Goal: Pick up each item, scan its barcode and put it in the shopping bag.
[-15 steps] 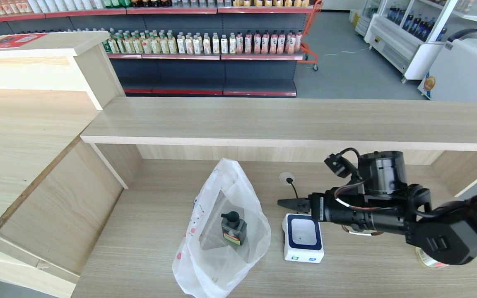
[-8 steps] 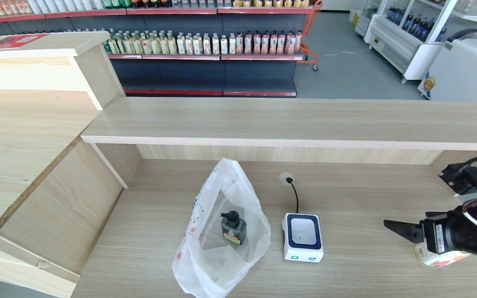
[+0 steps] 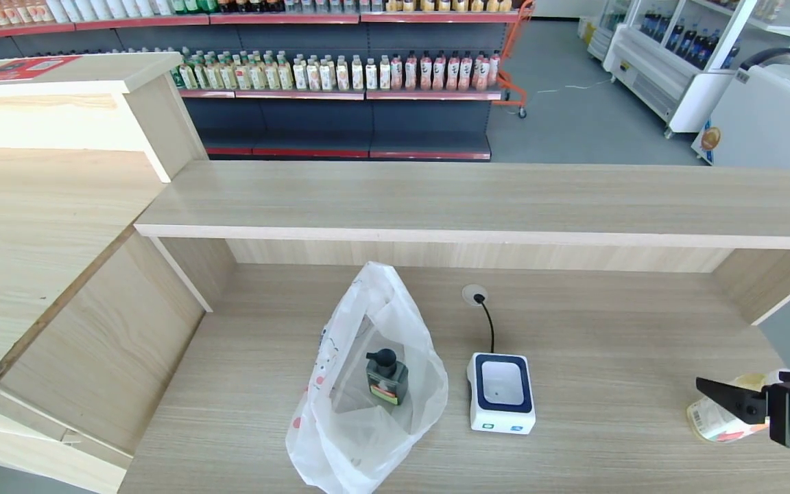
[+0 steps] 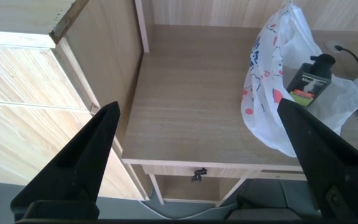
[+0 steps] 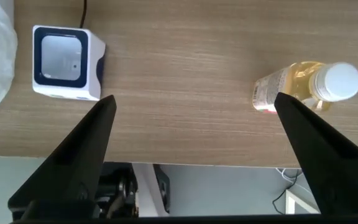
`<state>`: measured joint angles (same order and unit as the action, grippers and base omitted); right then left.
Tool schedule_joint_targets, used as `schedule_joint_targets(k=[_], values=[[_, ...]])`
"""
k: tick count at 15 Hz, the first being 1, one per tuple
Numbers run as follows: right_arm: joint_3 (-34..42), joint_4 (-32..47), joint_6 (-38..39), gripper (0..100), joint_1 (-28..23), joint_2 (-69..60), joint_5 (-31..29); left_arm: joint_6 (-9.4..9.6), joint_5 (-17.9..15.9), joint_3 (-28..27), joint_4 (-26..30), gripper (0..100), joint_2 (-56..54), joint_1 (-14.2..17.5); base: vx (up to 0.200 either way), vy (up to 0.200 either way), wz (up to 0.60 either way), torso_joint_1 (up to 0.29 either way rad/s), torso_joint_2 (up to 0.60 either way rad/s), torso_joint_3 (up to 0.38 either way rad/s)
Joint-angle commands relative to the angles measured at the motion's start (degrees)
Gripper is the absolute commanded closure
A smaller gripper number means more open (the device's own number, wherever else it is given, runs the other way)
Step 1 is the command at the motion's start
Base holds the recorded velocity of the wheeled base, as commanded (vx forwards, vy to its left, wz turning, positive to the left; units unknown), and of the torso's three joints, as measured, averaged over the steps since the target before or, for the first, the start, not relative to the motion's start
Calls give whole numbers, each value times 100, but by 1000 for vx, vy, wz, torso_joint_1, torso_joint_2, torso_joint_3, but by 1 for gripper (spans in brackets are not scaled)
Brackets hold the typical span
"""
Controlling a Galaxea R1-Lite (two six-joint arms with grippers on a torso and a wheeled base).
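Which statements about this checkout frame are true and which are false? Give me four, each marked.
1. The pump bottle sits inside the shopping bag. True.
2. The right gripper is shut on the drink bottle. False: it is open and holds nothing; the bottle rests on the counter.
3. The scanner stands on the counter between the bag and the drink bottle. True.
4. The left gripper grips the bag. False: it is open, empty and apart from the bag.

Left pincer (image 4: pixel 197 155) spread wide, shopping bag (image 4: pixel 272 87) holding pump bottle (image 4: pixel 309 78)
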<state>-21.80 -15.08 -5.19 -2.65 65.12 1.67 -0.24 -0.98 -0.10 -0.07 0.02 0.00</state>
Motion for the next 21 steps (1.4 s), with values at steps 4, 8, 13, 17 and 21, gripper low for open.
schedule_joint_targets(k=[4,8,13,17,21], values=[[246,119,282,0,-175,-114,9,7,10,1,7,0,-2,0,0,-200,0,1,-2,5],[193,392,853,0,-113,-193,158,-20,10,1,-1,0,-2,0,0,-200,0,1,1,2],[35,1060,880,0,18,-615,457,-37,1,1,-1,0,-2,0,-80,0,0,1,1,0],[44,1104,880,0,89,-650,510,-37,10,1,-1,0,-2,0,-200,0,0,8,4,5],[44,1253,880,0,80,-597,439,-2,1,1,7,0,-2,0,-200,0,0,1,5,5]])
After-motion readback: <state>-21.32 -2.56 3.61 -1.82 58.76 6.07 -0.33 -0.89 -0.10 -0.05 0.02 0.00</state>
